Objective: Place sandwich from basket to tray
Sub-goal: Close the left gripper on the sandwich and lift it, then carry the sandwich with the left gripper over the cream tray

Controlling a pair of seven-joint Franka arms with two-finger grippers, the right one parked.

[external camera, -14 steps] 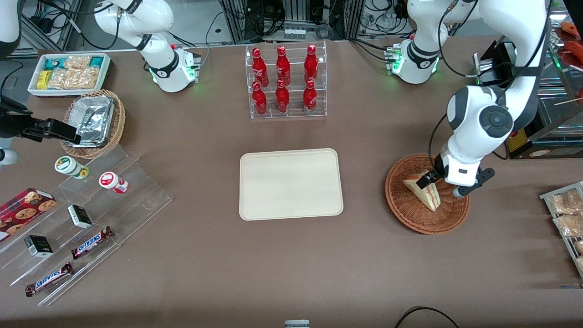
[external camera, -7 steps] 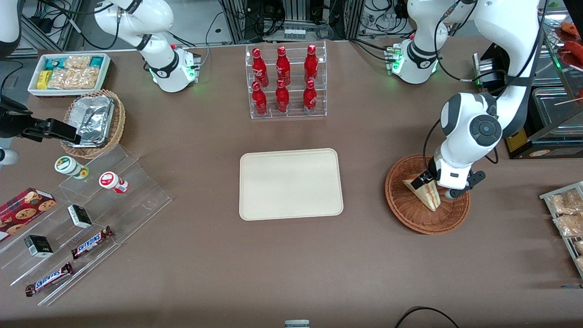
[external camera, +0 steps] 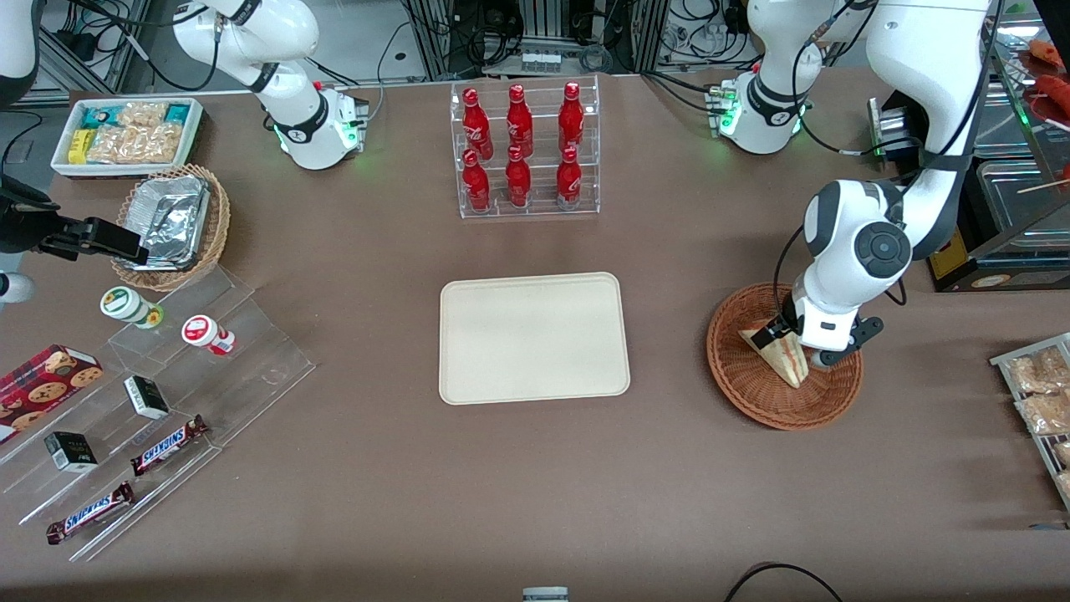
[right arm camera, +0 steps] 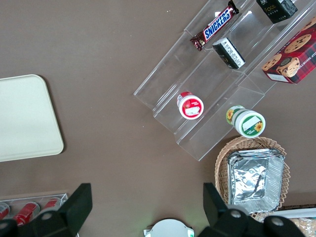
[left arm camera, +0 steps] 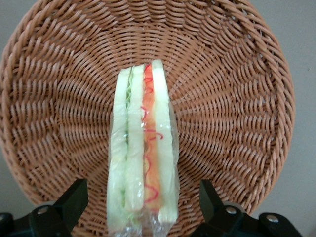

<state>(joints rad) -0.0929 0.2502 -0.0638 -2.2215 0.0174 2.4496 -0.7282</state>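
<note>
Straddling sandwich [left arm camera: 143,153] in basket [left arm camera: 237,98], gripper [left arm camera: 140,205] fingers [left arm camera: 74,197] spread, untouched.

reddish-brown woven basket [left arm camera: 237,98]; sandwich [left arm camera: 143,158] white (red, green layers); cream tray [external camera: 533,337].

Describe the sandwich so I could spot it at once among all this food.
Find the round reddish-brown wicker basket toward the working arm's end of the table, beside the cream tray. The sandwich stands inside on edge, between the open claw fingers: the only white bread wedge, striped red-orange and green.
</note>
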